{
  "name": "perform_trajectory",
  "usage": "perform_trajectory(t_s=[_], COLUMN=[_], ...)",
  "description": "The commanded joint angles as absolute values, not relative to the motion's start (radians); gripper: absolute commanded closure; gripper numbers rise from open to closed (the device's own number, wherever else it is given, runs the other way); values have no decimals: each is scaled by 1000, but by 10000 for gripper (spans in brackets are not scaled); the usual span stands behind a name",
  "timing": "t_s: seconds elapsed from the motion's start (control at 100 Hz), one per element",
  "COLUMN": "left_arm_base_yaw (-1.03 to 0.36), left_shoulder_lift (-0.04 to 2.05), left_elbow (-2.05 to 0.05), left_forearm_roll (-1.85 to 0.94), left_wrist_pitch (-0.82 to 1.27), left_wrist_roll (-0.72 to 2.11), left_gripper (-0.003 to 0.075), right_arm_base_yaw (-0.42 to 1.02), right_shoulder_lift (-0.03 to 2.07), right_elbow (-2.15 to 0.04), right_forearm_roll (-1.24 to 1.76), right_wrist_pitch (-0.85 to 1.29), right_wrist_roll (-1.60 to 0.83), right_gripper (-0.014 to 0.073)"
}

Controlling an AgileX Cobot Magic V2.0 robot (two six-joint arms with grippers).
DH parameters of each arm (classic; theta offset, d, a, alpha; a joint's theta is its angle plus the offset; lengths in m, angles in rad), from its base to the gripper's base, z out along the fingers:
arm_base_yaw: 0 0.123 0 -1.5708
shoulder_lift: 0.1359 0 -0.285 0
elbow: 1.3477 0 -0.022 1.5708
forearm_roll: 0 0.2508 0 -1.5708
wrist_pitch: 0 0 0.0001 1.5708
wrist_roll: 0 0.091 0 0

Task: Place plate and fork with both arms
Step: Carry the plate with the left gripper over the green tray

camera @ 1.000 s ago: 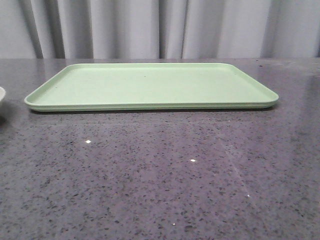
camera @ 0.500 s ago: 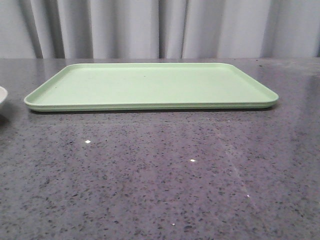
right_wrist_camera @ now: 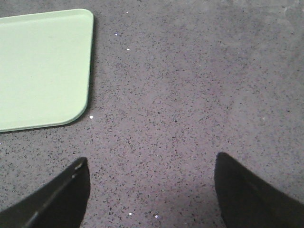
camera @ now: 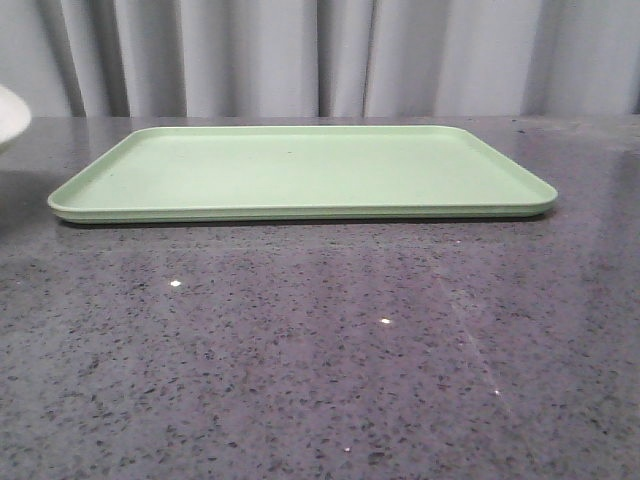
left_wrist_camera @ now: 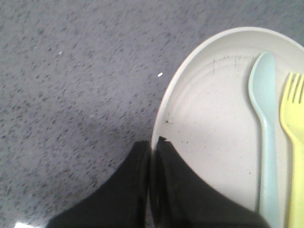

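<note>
The pale cream plate (left_wrist_camera: 213,123) fills one side of the left wrist view, and my left gripper (left_wrist_camera: 153,142) is shut on its rim, one finger inside and one outside. On the plate lie the yellow fork (left_wrist_camera: 293,142) and a pale blue spoon (left_wrist_camera: 265,128), side by side. In the front view only a sliver of the plate (camera: 8,115) shows at the far left edge, raised above the table. My right gripper (right_wrist_camera: 151,164) hangs open over bare grey table, with nothing between its fingers.
A large light green tray (camera: 300,170) lies flat on the speckled grey table, across the middle toward the back. Two rounded corners of the tray (right_wrist_camera: 42,66) show in the right wrist view. Grey curtains close off the back.
The plate's edge at the far left of the front view has risen from table height to well above it, lifted by the left gripper. The tray has not moved.
</note>
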State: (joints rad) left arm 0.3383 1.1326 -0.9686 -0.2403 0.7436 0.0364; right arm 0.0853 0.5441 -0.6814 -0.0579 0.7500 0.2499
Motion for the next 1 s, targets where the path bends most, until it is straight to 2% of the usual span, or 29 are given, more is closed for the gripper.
perform_trajectory(t_s=[0.0, 0.24, 0.77, 0.99], left_arm_base_yaw=[319, 178, -232, -315], left_shoulder_lift=[1107, 1160, 1465, 1558], left_elbow=[-1032, -1073, -1132, -1134], left_forearm_roll=[-350, -440, -678, -742], left_wrist_pitch=[681, 591, 295, 203], left_wrist_roll=[71, 77, 75, 75], left_gripper=[741, 741, 741, 741], right_arm_base_yaw=[86, 86, 86, 86], right_shoulder_lift=[554, 554, 554, 554], right_elbow=[-718, -718, -718, -718], right_forearm_roll=[-64, -64, -63, -63], right_wrist_pitch=[687, 688, 688, 703], right_wrist_roll=[248, 248, 248, 248], right_gripper=[45, 45, 45, 45])
